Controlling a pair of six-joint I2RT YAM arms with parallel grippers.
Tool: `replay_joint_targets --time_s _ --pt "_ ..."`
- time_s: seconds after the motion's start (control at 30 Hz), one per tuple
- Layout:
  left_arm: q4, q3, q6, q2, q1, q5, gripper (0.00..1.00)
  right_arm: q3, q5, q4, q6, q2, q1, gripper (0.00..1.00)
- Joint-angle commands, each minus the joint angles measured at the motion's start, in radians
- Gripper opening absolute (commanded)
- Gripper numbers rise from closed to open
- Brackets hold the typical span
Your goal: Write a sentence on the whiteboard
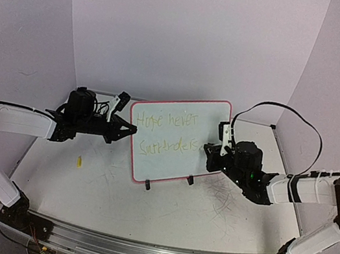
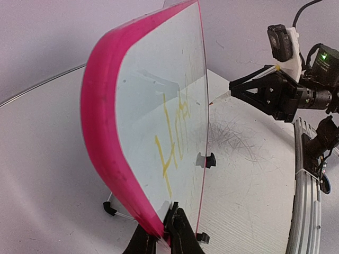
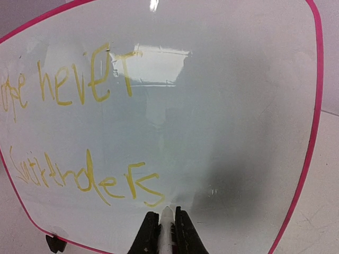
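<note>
Whiteboard (image 1: 211, 118), glossy, pink-rimmed, rounded: left pincer (image 2: 167, 221) clamps its edge; right pincer (image 3: 166, 216) clamps a white marker (image 3: 167, 233).

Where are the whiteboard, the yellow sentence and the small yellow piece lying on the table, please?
whiteboard (image 1: 212, 117), top view, bare upper right of its face.
sentence (image 1: 180, 122), top view, the word "never" in its upper line.
small yellow piece (image 1: 78, 161), top view, its middle.

Right wrist: sentence (image 3: 79, 84) clipped at left edge, starts "ope". Marker (image 3: 167, 210) in right tool (image 3: 166, 216): only the tip end shows, rest off-frame. Left wrist: whiteboard (image 2: 159, 106) near edge-on, unreadable. Yellow bit (image 1: 79, 161) on desk (image 1: 141, 217): too small to identify.
</note>
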Motion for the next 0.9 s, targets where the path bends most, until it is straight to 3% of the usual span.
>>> replay_joint_targets --time_s 0.0,0.47,0.7,0.87 --pt "-0.069 0.008 0.137 0.024 0.006 -0.133 0.00 0.045 0.009 0.036 0.005 0.020 0.001 0.00" --pt "-0.071 0.006 0.140 0.020 0.006 -0.138 0.00 0.070 0.061 0.068 0.002 0.077 0.001 0.00" --pt "-0.075 0.001 0.139 0.025 0.007 -0.181 0.00 0.005 -0.067 -0.103 0.058 -0.250 0.001 0.00" --pt "-0.097 0.003 0.134 0.029 0.007 -0.225 0.00 -0.038 0.040 -0.219 0.025 -0.442 0.001 0.00"
